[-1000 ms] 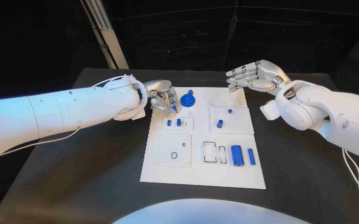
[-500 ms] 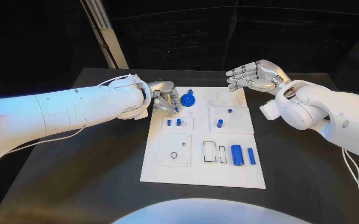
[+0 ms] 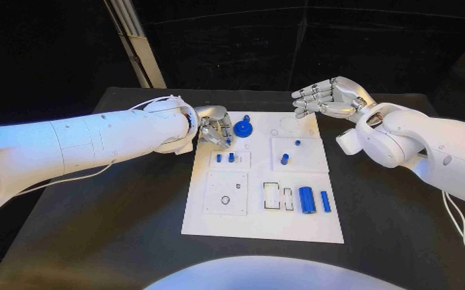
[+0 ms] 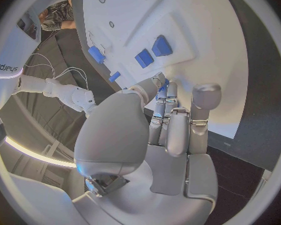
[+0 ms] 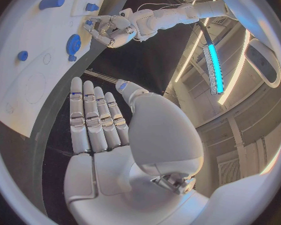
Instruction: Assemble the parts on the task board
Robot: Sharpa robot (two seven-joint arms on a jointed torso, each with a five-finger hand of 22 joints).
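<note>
At board's 10 o'clock: left hand (image 3: 214, 131), fingers pinched on a small blue part (image 4: 163, 83), has edged towards the round blue disc (image 3: 243, 129).
Right hand (image 3: 329, 99): hovers empty, fingers part open.
Meaning: placement on the flat white task board (image 3: 261, 226) looks near.

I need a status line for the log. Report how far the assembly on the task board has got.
Early to midway, as far as the frames show. Done: two small blue pegs stand in a plate on the task board. In hand: the left hand sits at the board's far left corner beside the blue round part; whether it holds anything is unclear. Left: the large blue cylinder and thin one lie loose. The right hand hovers open.
</note>
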